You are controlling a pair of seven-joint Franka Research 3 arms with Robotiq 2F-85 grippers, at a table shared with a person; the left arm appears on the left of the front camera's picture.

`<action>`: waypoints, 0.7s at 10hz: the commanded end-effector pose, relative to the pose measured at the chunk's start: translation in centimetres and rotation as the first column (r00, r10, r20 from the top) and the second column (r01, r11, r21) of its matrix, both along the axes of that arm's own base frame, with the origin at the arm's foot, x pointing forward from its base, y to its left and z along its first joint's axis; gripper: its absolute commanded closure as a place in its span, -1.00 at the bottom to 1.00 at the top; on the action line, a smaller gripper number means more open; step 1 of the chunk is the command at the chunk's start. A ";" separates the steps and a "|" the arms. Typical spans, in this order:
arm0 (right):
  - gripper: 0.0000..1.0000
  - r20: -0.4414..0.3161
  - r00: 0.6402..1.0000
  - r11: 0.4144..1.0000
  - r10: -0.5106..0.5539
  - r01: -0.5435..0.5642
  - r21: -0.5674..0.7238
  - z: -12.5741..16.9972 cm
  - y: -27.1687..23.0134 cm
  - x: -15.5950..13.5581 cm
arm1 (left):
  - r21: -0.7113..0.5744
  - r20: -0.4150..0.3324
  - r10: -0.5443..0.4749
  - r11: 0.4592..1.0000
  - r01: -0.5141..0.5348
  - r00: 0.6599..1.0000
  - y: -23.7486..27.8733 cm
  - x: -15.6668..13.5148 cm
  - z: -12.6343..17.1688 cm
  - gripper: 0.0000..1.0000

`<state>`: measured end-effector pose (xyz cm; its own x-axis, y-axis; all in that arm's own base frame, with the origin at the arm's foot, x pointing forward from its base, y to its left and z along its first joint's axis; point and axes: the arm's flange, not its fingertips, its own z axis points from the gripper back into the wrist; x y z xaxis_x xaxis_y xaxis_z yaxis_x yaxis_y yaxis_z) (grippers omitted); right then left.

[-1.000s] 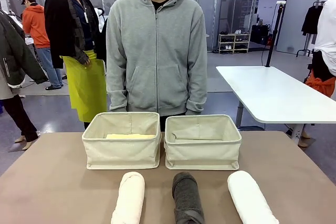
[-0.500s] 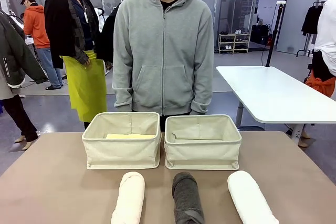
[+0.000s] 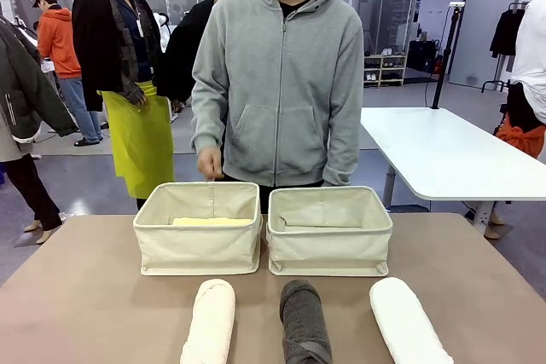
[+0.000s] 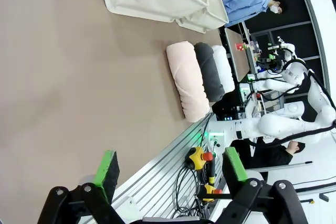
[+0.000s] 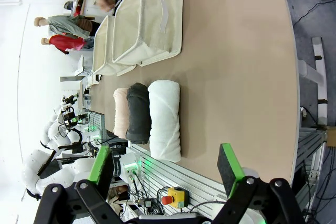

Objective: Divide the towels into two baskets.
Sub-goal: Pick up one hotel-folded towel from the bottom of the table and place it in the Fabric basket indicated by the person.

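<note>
Two baskets between three towel rolls and person

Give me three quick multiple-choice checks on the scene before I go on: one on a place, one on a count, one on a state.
1. Where is the pale yellow towel?
A) In the person's hand.
B) In the left basket.
C) In the right basket.

2. How many rolled towels lie on the table itself?
A) One.
B) Two.
C) Three.

3. How do the left gripper and right gripper stand?
A) Both open and empty.
B) Left shut on a towel.
C) Right shut on a basket rim.

Answers:
1 B: its yellow top shows just above that basket's front wall.
2 C: the cream towel, dark grey towel and white towel lie side by side on it.
3 A: each wrist view shows the jaws wide apart with nothing between them.
</note>
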<state>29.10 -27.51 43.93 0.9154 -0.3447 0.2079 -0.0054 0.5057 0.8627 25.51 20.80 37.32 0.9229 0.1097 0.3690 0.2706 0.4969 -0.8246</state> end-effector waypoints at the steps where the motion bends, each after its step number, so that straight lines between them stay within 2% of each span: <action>1: -1.00 0.012 1.000 1.000 0.000 0.000 0.007 0.3 0.1 -0.2 | -0.006 0.001 -0.002 1.000 0.002 1.000 0.0 -0.1 -0.1 -1.00; 5: -1.00 0.012 1.000 1.000 0.000 0.000 0.007 0.3 0.1 -0.2 | 0.000 0.000 0.000 1.000 0.000 1.000 0.0 0.0 0.0 -1.00; 6: -1.00 0.012 1.000 1.000 0.000 0.000 0.007 0.3 0.1 -0.2 | -0.018 0.010 -0.005 1.000 0.005 1.000 -1.9 0.6 0.5 -1.00; 7: -1.00 0.012 1.000 1.000 0.000 0.000 0.007 0.3 0.1 -0.2 | 0.034 -0.048 0.040 0.999 -0.039 0.998 -4.0 0.8 0.7 -1.00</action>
<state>29.11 -27.51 43.94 0.9154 -0.3446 0.2080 -0.0056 0.5058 0.8627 26.36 19.85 37.67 0.9288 0.1020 0.3563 0.2613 0.5014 -0.8248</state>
